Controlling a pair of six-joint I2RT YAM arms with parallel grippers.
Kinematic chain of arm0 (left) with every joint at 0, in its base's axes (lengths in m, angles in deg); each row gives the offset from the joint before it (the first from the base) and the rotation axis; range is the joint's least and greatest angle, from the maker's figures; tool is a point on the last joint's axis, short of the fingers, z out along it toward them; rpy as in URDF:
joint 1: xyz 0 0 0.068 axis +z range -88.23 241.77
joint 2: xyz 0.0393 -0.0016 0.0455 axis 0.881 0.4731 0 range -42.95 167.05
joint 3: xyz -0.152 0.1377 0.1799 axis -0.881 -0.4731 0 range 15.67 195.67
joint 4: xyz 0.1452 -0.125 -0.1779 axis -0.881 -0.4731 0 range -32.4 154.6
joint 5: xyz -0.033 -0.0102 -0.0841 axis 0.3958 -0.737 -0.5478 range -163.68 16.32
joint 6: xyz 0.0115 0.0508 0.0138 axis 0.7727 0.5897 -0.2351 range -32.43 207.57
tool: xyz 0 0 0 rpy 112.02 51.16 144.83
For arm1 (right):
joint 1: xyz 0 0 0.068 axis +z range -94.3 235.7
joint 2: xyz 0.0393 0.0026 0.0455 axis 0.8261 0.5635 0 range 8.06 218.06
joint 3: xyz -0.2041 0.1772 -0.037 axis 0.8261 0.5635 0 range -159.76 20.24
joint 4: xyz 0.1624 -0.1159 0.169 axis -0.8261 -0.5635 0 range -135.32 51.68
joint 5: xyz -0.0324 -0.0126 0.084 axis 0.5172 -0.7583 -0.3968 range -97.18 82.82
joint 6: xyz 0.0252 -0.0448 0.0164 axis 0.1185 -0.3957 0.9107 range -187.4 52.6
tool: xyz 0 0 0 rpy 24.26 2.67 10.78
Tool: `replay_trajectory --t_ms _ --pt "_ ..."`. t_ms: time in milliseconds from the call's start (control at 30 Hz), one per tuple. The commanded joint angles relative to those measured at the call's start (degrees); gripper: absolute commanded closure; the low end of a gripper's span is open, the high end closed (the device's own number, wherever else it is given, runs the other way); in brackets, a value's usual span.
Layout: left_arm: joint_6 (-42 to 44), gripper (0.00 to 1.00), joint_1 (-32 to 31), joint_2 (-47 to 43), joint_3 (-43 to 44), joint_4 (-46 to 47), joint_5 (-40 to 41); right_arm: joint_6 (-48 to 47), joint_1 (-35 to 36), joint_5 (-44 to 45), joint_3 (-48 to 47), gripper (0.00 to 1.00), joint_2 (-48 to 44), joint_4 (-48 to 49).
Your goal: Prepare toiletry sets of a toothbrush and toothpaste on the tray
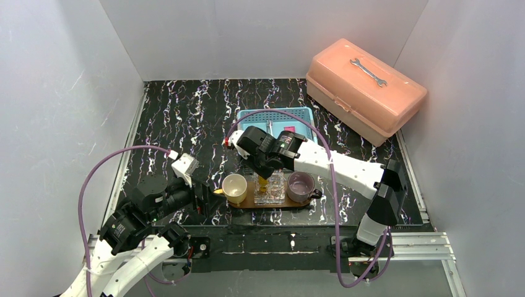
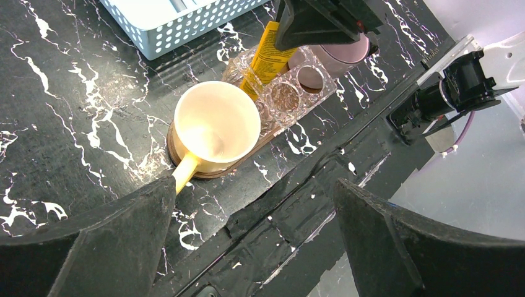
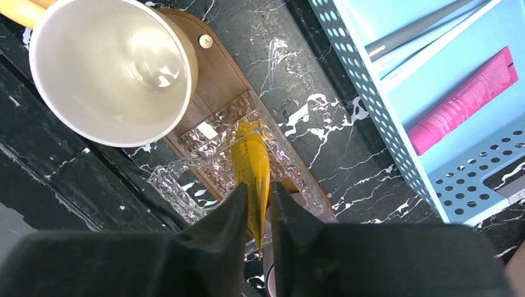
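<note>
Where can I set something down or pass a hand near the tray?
Bare tabletop left of the basket, behind the yellow cup. Crowded: the tray carries yellow cup, clear holder and purple cup, right gripper on yellow toothpaste.

A pink case [image 1: 371, 99] bearing a wrench [image 1: 368, 71] is set at the desk's [image 1: 179, 117] far right corner; a blue basket [image 1: 298, 114] is placed mid-desk.

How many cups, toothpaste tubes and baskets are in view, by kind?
Cups: 2, cream cup and purple cup
Toothpaste tubes: 2, yellow toothpaste and pink toothpaste
Baskets: 1, blue basket
Total: 5
</note>
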Motion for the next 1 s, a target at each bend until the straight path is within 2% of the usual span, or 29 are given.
replay_trajectory --t_ms 0,100,300,567,967 --pt "0.8 0.02 0.09 0.76 -0.14 -0.1 0.66 -0.6 -0.15 1.44 -1.03 0.66 -1.2 1.31" --pt "0.78 0.02 0.11 0.84 -0.14 -0.1 0.65 -0.61 -0.15 2.4 -3.01 0.58 -1.64 0.72" --pt "0.8 0.02 0.07 1.4 -0.14 -0.05 0.43 -0.71 -0.28 4.95 -7.6 0.5 -2.16 -0.33" --pt "0.69 0.02 0.09 1.94 -0.22 -0.1 0.73 0.13 -3.45 6.64 -10.31 0.47 -2.95 3.2" --pt "0.58 0.02 0.07 2.47 -0.36 -0.1 1.35 1.75 -15.26 6.92 -11.57 0.44 0.65 8.56"
